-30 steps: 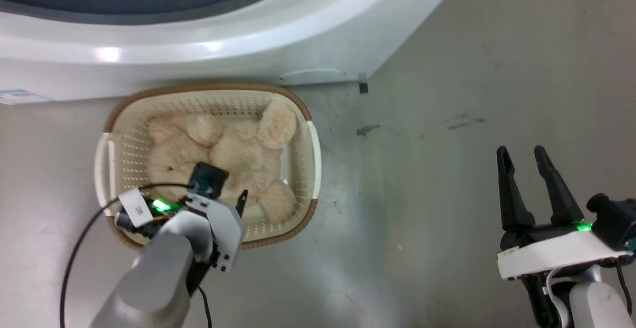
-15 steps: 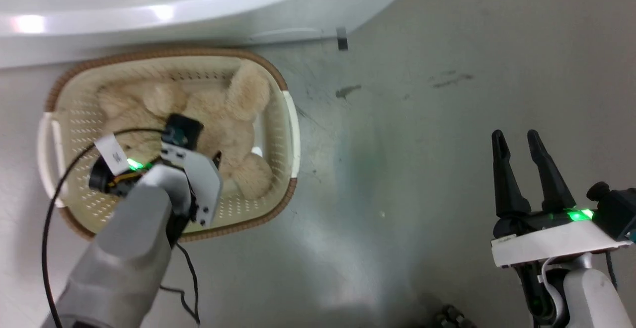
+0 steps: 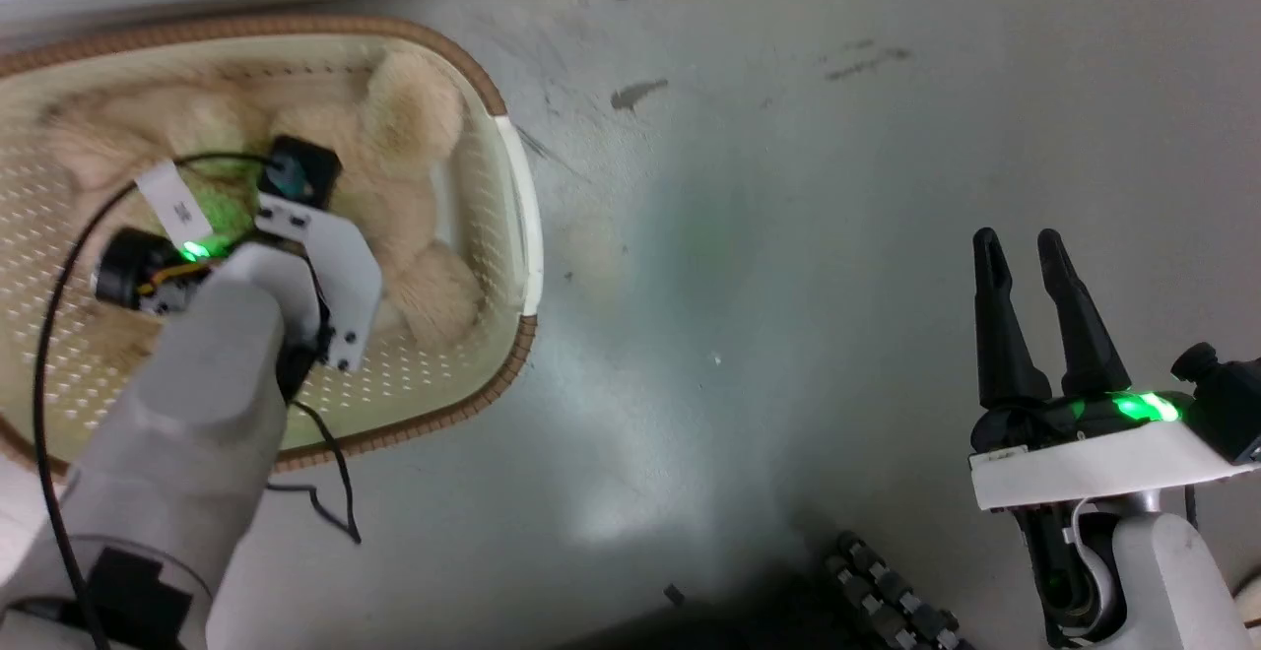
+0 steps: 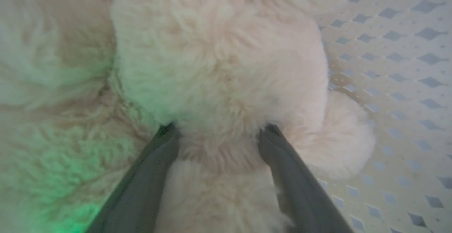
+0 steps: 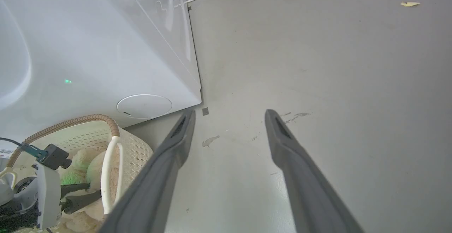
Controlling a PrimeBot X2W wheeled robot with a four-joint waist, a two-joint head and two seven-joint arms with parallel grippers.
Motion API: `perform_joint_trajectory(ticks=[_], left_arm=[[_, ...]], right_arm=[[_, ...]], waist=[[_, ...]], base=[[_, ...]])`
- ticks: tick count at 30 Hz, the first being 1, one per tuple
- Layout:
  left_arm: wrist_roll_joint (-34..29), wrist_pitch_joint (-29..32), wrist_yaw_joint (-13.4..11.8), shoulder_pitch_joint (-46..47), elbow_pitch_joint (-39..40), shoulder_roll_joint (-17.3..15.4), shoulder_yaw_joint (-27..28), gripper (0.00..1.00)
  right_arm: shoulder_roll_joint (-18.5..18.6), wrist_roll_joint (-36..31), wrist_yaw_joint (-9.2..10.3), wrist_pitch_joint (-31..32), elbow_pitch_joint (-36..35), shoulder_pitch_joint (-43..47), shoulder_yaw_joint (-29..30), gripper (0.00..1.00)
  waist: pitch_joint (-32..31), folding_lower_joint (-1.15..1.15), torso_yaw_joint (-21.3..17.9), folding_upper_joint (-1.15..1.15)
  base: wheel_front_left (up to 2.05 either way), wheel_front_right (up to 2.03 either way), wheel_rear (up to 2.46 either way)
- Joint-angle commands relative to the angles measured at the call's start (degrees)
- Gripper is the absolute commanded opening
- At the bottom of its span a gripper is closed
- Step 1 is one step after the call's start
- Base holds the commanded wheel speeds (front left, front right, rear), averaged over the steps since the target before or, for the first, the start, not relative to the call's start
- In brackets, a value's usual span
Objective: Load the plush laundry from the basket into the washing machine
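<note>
Left jaws now farther into the cream-white perforated plastic basket (image 3: 519, 197), apart around the fluffy cream-beige plush toy (image 4: 219, 60) lying inside.
Right jaws apart above grey floor (image 3: 788, 187); white washing machine (image 5: 88, 49) beside basket.

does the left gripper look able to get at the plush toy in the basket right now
Likely yes: the left gripper is down inside the basket, open fingers straddling a lump of the plush toy, tips in the fur, nothing in between.

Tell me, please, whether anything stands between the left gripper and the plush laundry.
Nothing visible does: the left gripper has its open jaws astride a rounded lobe of the plush laundry inside the basket.
</note>
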State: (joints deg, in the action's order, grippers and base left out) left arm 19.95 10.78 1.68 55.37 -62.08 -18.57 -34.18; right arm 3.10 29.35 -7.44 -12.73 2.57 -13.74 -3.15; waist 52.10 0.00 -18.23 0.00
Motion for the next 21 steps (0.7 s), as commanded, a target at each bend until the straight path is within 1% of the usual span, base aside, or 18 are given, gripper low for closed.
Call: perform_joint_trajectory(ticks=[1, 2, 3, 4, 9, 13, 16, 21], left_arm=[[0.6, 0.8, -0.2, 1.7, -2.4, -0.8, -1.2, 1.00], [0.8, 0.9, -0.2, 2.2, -3.0, -1.0, -1.5, 1.00], [1.3, 1.1, -0.1, 2.6, -3.6, -1.1, -1.7, 0.43], [2.2, 1.1, 0.4, 2.9, -4.2, -1.1, -1.5, 0.00], [4.6, -0.8, 0.1, 3.6, -7.4, -2.7, -2.1, 0.00], [6.2, -3.0, 0.2, 3.8, -9.6, -1.9, -3.0, 0.00], [7.3, -6.2, 0.4, 3.4, -10.7, -0.9, -3.6, 0.00], [8.5, -13.3, 0.5, -0.2, -10.2, 1.5, -3.0, 0.00]], right_arm=[[-0.2, 1.1, -0.04, -0.6, -0.3, -0.9, -0.2, 1.00], [-0.2, 1.4, -0.04, -0.7, -0.3, -1.0, -0.3, 1.00], [-0.2, 1.7, -0.04, -0.8, -0.2, -1.1, -0.3, 1.00], [-0.2, 2.0, -0.04, -0.9, 0.0, -1.3, -0.4, 1.00], [-0.2, 4.0, -0.04, -1.5, 0.8, -2.4, -1.4, 1.00], [-0.2, 4.0, -0.04, -2.0, 0.7, -2.6, -0.9, 1.00], [-0.2, 3.5, -0.05, -2.3, 0.8, -2.5, 0.5, 1.00], [-0.2, 1.2, -0.05, -2.3, 1.0, -1.1, 2.8, 1.00]], waist=[[1.9, 0.00, -0.8, 0.00], [2.5, 0.00, -1.0, 0.00], [3.0, 0.00, -1.2, 0.00], [3.5, 0.00, -1.4, 0.00], [4.3, 0.00, -3.4, 0.00], [3.3, 0.00, -3.2, 0.00], [1.0, 0.00, -2.6, 0.00], [-6.2, 0.00, 0.2, 0.00]], base=[[0.00, 0.00, 0.00], [0.00, 0.00, 0.00], [0.00, 0.00, 0.00], [0.00, 0.00, 0.00], [0.00, 0.00, 0.00], [0.00, 0.00, 0.00], [0.00, 0.00, 0.00], [0.00, 0.00, 0.00]])
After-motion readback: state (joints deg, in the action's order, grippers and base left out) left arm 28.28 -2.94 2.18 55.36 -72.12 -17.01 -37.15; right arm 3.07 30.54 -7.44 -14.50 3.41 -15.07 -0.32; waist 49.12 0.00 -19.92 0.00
